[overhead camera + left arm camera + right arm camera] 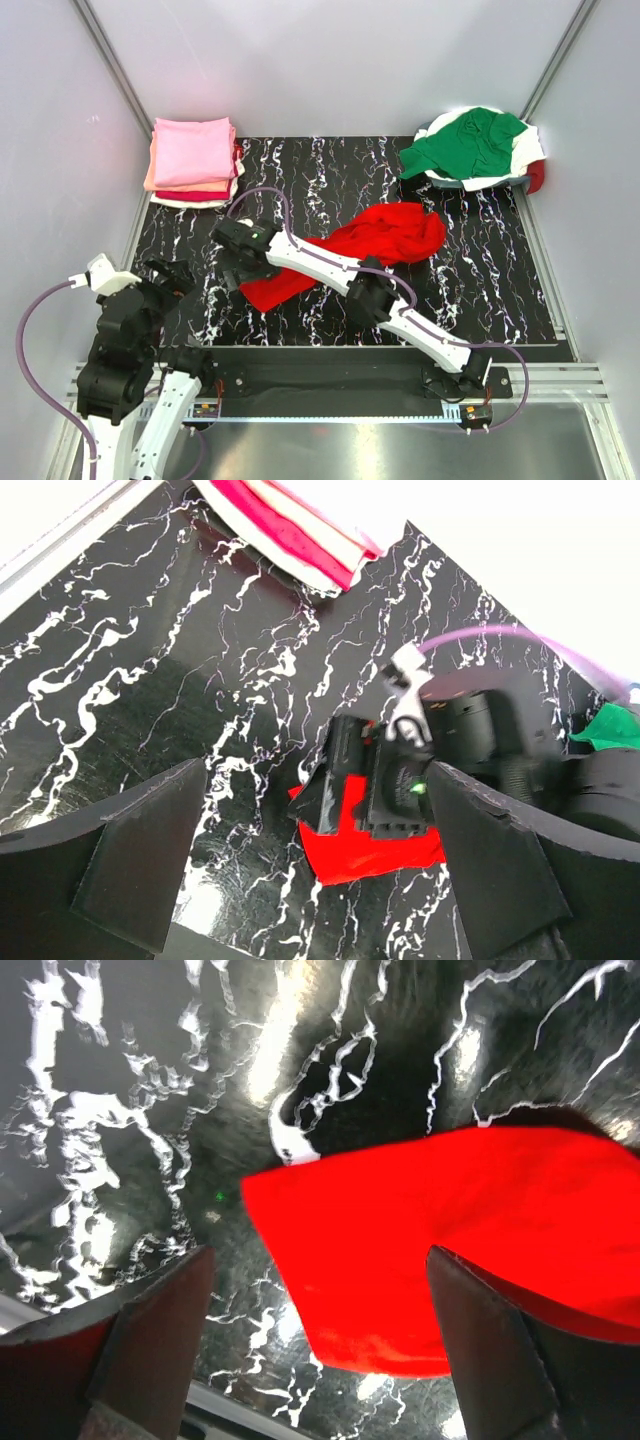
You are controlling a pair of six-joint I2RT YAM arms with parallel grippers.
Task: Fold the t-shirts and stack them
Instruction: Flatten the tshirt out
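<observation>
Found a stack of folded shirts (193,160) at the table's (480,285) back left corner, a basket (505,183) at the back right — a heap of shirts (470,145) in it. Saw a loose shirt (395,235) mid-table, stretched under the right arm (320,262).

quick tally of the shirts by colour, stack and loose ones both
pink shirt: 1
salmon shirt: 1
dark red shirt: 1
white shirt: 1
bright red shirt: 1
green shirt: 1
total: 6
White and red bits under the green shirt are unclear, so not counted.
</observation>
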